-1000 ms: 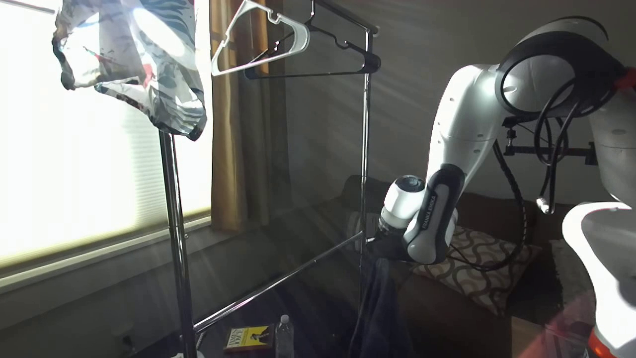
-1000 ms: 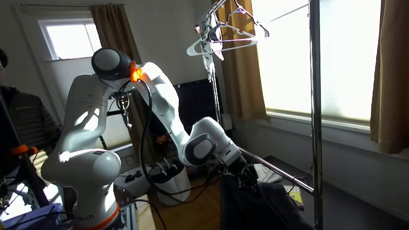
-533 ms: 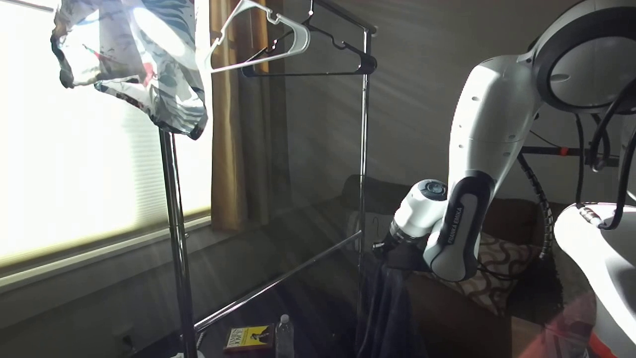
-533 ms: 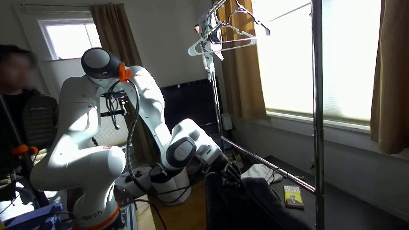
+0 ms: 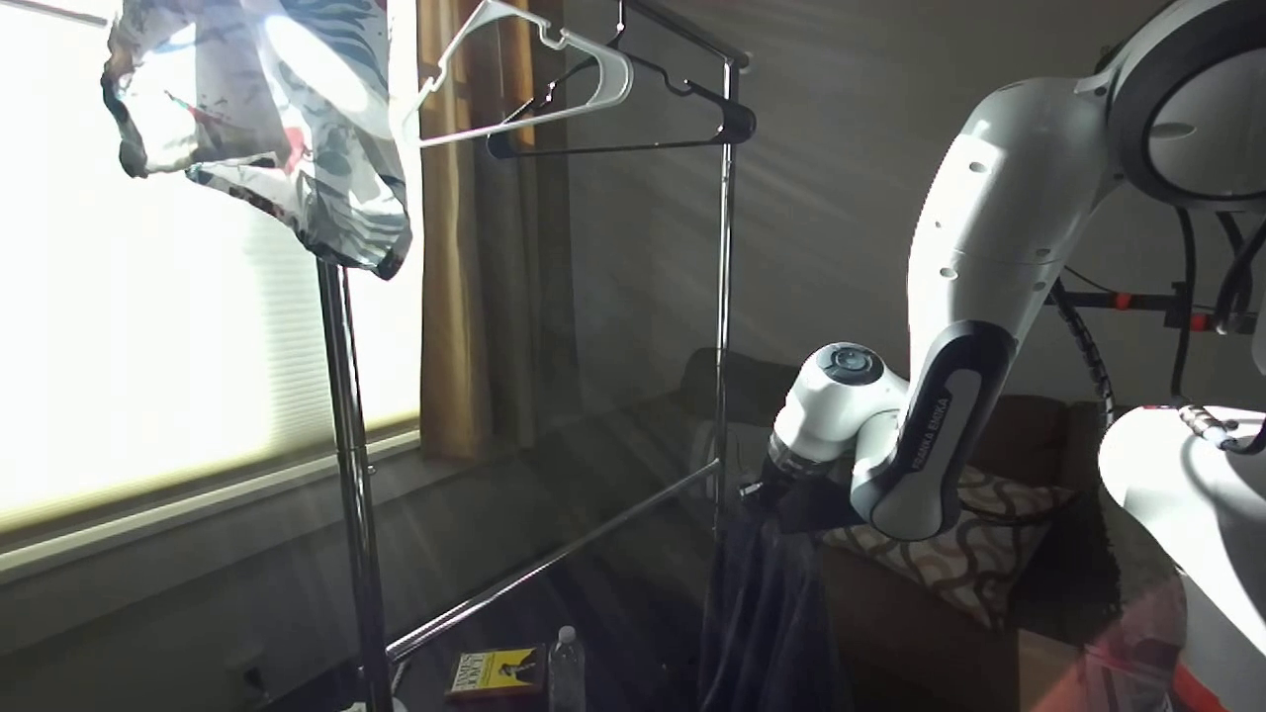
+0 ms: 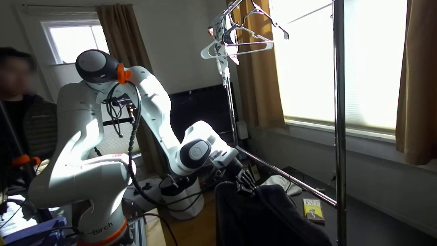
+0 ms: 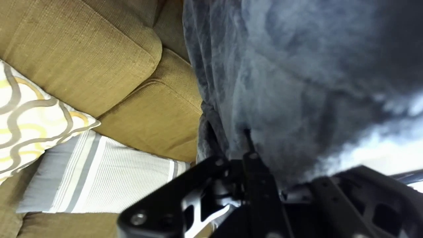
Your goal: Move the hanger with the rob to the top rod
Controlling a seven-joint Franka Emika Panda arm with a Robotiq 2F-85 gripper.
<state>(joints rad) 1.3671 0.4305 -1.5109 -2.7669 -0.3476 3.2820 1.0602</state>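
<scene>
The robe [image 6: 268,218] hangs from the claw [image 6: 246,186], top rod [image 6: 233,7] not yet reached
In an exterior view the robe fills the lower middle, the claw seemingly pinching its hanger, itself hidden; lifting to the top edge and hooking on remain; against a second ago, claw and robe sit farther left in that frame

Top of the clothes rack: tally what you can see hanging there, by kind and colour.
Bare white hanger: 1
Bare black hanger: 1
Patterned garment: 1
Total: 3
</scene>
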